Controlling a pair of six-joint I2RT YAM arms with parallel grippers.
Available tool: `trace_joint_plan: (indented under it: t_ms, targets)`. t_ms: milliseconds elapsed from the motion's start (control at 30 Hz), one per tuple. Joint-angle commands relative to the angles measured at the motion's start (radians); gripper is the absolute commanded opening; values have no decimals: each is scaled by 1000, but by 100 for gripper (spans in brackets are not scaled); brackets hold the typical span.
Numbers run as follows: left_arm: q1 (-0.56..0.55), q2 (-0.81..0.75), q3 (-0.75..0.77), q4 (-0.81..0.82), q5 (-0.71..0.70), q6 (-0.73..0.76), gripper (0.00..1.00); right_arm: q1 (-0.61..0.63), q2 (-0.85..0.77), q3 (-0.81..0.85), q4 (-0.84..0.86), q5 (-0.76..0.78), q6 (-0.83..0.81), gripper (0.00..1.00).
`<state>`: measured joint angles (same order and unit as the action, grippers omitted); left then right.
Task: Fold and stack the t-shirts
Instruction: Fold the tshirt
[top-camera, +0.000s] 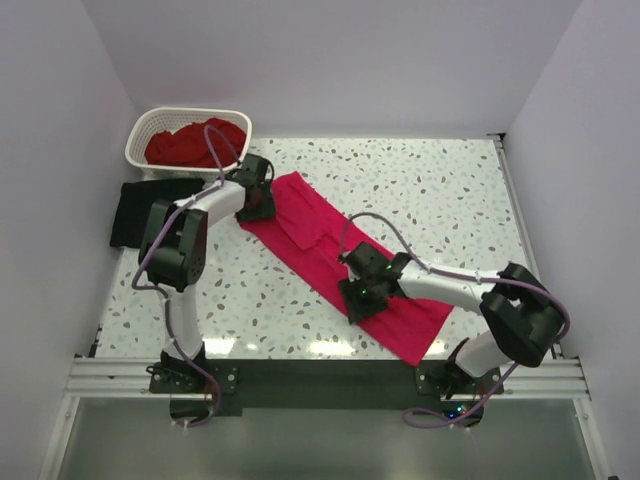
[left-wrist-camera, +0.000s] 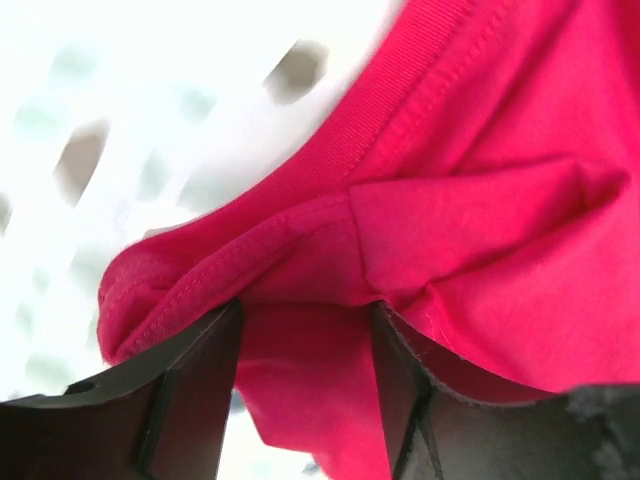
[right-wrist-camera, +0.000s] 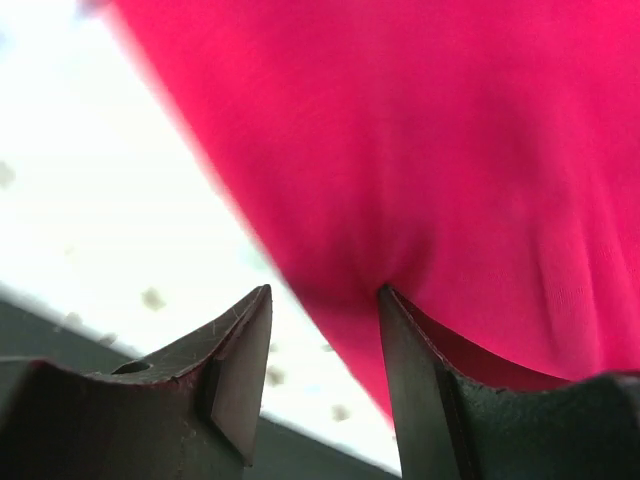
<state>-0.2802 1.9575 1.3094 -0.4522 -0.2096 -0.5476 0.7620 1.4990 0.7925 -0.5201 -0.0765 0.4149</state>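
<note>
Left wrist: shirt collar (left-wrist-camera: 300, 300) between fingers (left-wrist-camera: 190, 390)
</note>
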Motion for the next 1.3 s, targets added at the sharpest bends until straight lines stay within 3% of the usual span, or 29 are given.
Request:
trace_joint_plan:
  t_ms: [0,133,267,467,667,867,1067,1267]
  targets:
    - [-37,139,178,21,79,144,64,137,14,-13,-58,-181,122,51]
    - [-47,179,284,70,127,202,75,166,-16,66,-69,-189,98,51]
    - [-45,109,338,90,83,242,83,137,-23,221,-155,-19,-20,51]
    - [-40,-225,317,101,-46,210,100,-47,64,411,-23,-144,-129,49]
    - [-40,-564,65,113,-146,170,100,-113,317,675,101,-262,-160,41]
    - [-42,-856,-370,173,-91,152,100,-145,576,853,247,-299,-102,37]
    - [-42,-1020,-606,202,-45,158,100,-180,765,973,338,-287,-58,38]
    - [-42,-1013,-639,227,-25,160,100,-280,889,1010,431,-246,113,42]
